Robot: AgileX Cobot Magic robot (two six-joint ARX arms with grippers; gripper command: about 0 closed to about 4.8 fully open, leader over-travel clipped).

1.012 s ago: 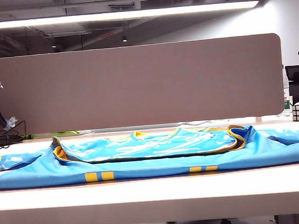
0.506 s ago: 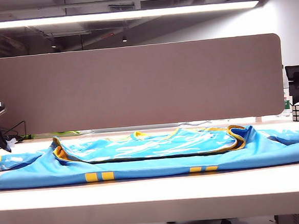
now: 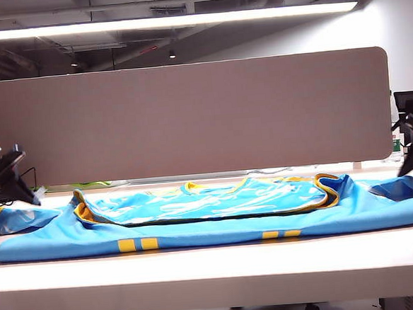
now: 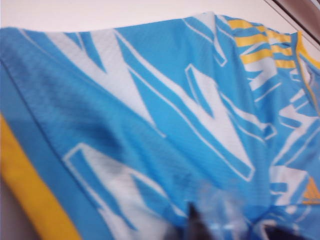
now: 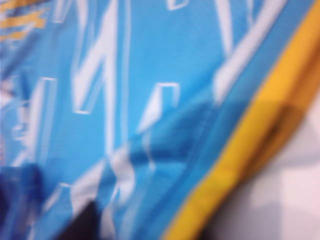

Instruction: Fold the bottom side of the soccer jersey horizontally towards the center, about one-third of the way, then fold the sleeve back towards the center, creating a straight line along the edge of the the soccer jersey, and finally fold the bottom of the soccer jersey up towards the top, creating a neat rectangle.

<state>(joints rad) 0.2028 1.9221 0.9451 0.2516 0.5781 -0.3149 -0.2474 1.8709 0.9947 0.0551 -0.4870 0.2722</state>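
Exterior view: the soccer jersey (image 3: 211,222), a large sky-blue short-sleeved shirt of thin knit with white jagged streaks and yellow trim, lies flat across the pale table (image 3: 215,275), spread from one side edge of the picture to the other, in front of a grey-brown partition board (image 3: 190,117).
Exterior, fold state: a patterned panel edged in yellow already lies over the plainer blue layer; both sleeves stick out sideways.
Exterior, grippers: the left gripper (image 3: 13,184) hangs just above the left sleeve (image 3: 16,219), the right gripper (image 3: 411,156) just above the right sleeve (image 3: 407,187); each is a dark shape whose jaw spacing I cannot tell.
Handling: judged light, limp and rather slippery; it will sag and slide, so a pinch at each sleeve's yellow cuff, with a low carry, should suit.
Left wrist view: streaked sleeve cloth fills the picture, the yellow cuff band (image 4: 35,200) at one side; only dark blurred finger stubs show at the edge, their gap unreadable.
Right wrist view: heavily blurred blue cloth with a yellow cuff band (image 5: 260,125) beside bare table; a dark smear may be a finger, nothing clearer.
Hidden: the hem and any contact with cloth.
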